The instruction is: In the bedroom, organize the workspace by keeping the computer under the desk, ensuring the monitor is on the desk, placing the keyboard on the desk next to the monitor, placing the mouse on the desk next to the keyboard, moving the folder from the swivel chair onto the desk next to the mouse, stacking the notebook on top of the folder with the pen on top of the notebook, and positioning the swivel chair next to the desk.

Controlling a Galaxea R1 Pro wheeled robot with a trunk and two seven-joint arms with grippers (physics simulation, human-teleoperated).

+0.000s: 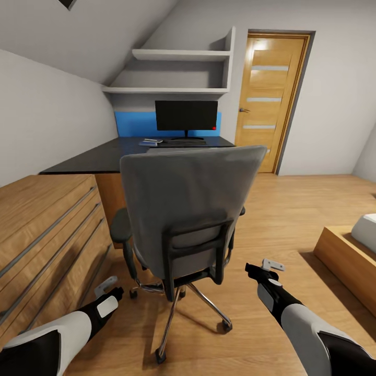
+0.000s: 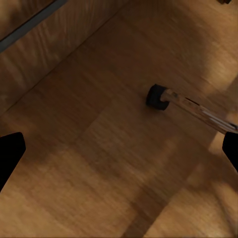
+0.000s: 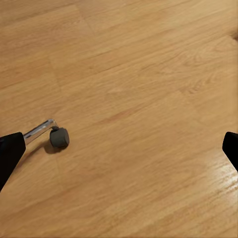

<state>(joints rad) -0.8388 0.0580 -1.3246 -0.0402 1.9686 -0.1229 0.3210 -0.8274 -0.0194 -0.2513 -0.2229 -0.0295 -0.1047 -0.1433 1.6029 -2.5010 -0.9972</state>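
The grey upholstered swivel chair (image 1: 190, 209) with black armrests and a chrome star base stood on the wood plank floor (image 1: 292, 209), its back toward the robot, just in front of the long black glossy bench (image 1: 99, 156). On that bench, against the blue back panel (image 1: 133, 124), the wide black monitor (image 1: 186, 116) stood upright with a flat dark keyboard (image 1: 180, 141) at its foot and a small bluish flat item (image 1: 150, 141) beside it, too small to identify. The left gripper (image 1: 107, 292) and right gripper (image 1: 266, 271) hung low on either side of the chair base, both with fingers released and holding nothing. A black caster (image 2: 157, 95) lay ahead of the left fingers. The step in hand appeared to be positioning the chair; next, the robot would likely need to grip or push its backrest toward the bench.
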